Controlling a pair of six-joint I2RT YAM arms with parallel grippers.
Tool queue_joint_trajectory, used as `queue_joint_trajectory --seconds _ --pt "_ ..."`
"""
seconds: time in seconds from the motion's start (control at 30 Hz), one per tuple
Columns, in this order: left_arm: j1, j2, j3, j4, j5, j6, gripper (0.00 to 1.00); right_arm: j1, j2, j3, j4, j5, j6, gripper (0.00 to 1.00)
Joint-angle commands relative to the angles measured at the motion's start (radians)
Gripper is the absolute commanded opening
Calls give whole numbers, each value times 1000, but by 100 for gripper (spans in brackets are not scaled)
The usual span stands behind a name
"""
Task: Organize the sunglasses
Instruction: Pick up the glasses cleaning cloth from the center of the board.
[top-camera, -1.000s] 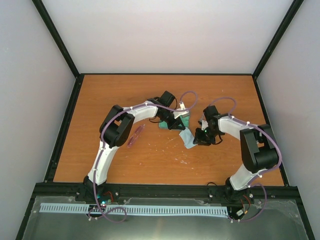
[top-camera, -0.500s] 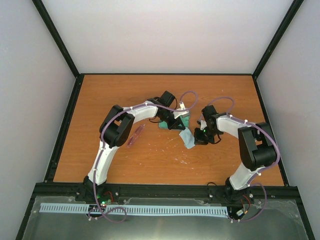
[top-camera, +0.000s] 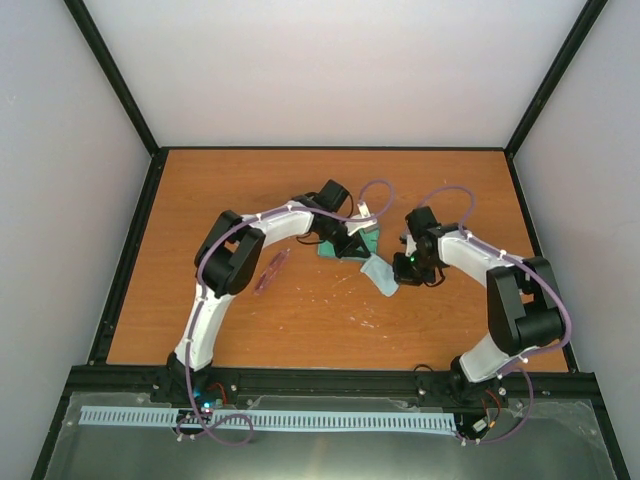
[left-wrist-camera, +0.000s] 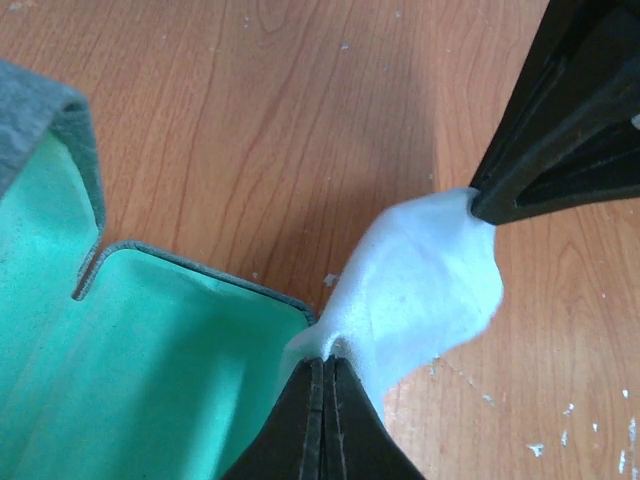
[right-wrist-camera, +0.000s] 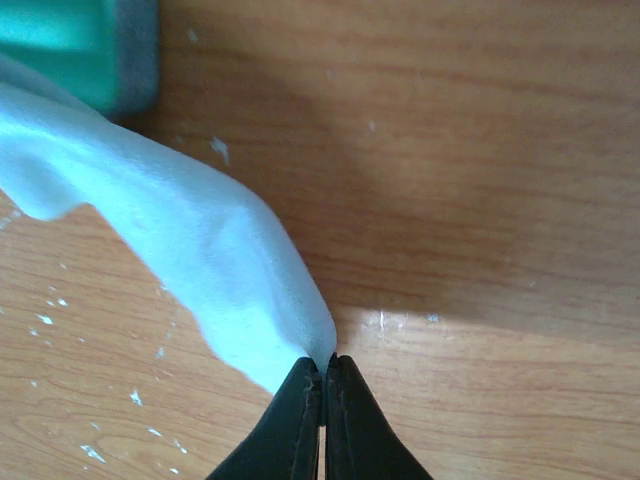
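Observation:
The sunglasses (top-camera: 270, 271), slim with a reddish-pink frame, lie folded on the table left of both grippers, untouched. A grey-blue case (top-camera: 345, 247) lies open, and its green lining (left-wrist-camera: 150, 370) shows. A pale blue cloth (top-camera: 380, 274) stretches between the two grippers beside the case. My left gripper (left-wrist-camera: 328, 362) is shut on one corner of the cloth (left-wrist-camera: 430, 290), at the case's edge. My right gripper (right-wrist-camera: 322, 365) is shut on the opposite corner of the cloth (right-wrist-camera: 190, 250). Its dark fingers (left-wrist-camera: 560, 130) show in the left wrist view.
Black frame rails (top-camera: 130, 250) border the wooden table (top-camera: 300, 310) on all sides. The left arm's elbow (top-camera: 228, 265) stands close beside the sunglasses. A corner of the case (right-wrist-camera: 100, 50) shows in the right wrist view.
My right gripper has closed onto the cloth's free corner and shifted slightly toward the far side. The left gripper kept its hold. The sunglasses have not moved.

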Motion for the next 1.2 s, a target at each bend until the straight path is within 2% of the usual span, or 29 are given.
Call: queue_joint_trajectory --seconds 0.0,0.53,1.17 --pt "6 -75 -20 8 12 -18 1 8 -46 50 -7 55 -1 3" --pt "21 -218 -206 68 -59 -50 1 20 9 154 3 37 -42 3" --pt "48 -357 -329 57 -117 -23 1 83 76 240 -3 30 -51 3"
